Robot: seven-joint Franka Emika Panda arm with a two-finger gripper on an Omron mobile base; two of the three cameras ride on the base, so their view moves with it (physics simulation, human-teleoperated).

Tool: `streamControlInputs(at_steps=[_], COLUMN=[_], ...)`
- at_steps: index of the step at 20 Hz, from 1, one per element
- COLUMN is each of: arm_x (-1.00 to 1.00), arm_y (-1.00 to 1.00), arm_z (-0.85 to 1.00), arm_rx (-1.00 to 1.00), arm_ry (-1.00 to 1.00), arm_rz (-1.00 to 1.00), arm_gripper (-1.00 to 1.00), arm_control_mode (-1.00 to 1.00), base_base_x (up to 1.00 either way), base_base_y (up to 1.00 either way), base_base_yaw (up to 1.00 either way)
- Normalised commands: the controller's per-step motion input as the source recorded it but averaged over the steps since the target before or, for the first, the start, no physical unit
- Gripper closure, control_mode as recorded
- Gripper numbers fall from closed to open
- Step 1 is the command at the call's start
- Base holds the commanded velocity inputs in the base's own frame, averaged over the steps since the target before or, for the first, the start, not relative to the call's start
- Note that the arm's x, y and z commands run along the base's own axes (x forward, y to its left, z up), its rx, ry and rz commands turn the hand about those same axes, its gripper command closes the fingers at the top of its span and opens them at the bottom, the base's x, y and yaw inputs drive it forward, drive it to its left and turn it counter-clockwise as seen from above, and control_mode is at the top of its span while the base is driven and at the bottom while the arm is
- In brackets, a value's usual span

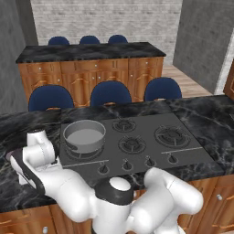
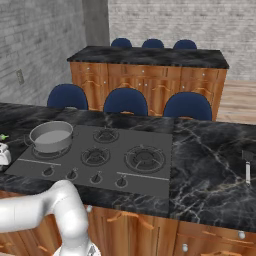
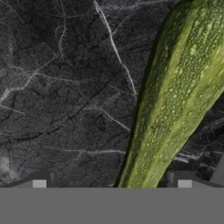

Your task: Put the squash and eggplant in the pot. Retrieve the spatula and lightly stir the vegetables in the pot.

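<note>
Squash point(image 3: 170, 109) lay on the black marble countertop point(image 3: 65, 87), running between the gripper's point(image 3: 111, 183) spread fingertips point(image 3: 39, 181), ungrasped; pot point(image 1: 84, 135) stood on the stove's point(image 1: 137, 141) left burner, near the countertop's left end.

Squash on the counter, pot on the stove

The speckled green squash point(image 3: 175, 100) lies diagonally at the hand view's right on black marble; the empty grey pot point(image 1: 84, 135) sits on the left burner.

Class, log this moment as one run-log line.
phase: reaching squash | pincer: open, straddling squash on counter | pot: empty, on stove
</note>
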Motion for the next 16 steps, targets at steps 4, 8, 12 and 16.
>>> streamControlInputs(at_steps=[4,8,12,16], arm_x=[-0.12,-0.11,-0.09,-0.10], arm_y=[0.00,0.00,0.00,0.00], arm_z=[-0.20,-0.25,-0.16,-0.08], arm_rx=[0.00,0.00,0.00,0.00], arm_ry=[0.06,0.10,0.11,0.02], arm_rz=[0.00,0.00,0.00,0.00], arm_gripper=[1.00,1.00,1.00,1.00], arm_control_mode=[-1.00,-1.00,-1.00,-1.00], base_base_x=[0.00,0.00,0.00,0.00], base_base_y=[0.00,0.00,0.00,0.00], base_base_yaw=[0.00,0.00,0.00,0.00])
